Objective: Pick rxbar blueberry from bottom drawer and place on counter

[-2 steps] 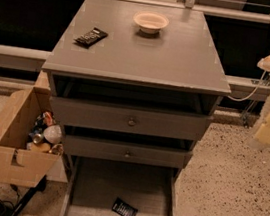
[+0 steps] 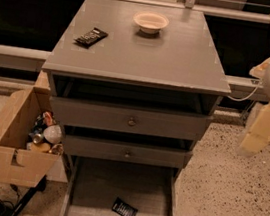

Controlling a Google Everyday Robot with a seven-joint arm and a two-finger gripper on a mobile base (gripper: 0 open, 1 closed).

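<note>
Camera view | I see small flat navy-black rxbar blueberry (image 2: 124, 209) lying mid-tray in open shallow grey bottom drawer (image 2: 95, 185) | matte grey counter (image 2: 147, 56) bears cream bowl (image 2: 150, 22), long black bar (image 2: 91, 37) | cream gripper (image 2: 265, 128) right of cabinet, well apart from bar; grip state: I cannot tell

The bottom drawer (image 2: 97, 186) runs off the lower edge, so we cannot see its front. The rxbar blueberry (image 2: 124, 209) carries print too small for us to read. The hand (image 2: 265, 130) hangs right of the cabinet, its arm cut by the right edge. Shadow hides the insides of the 2 upper drawers (image 2: 131, 121).
</note>
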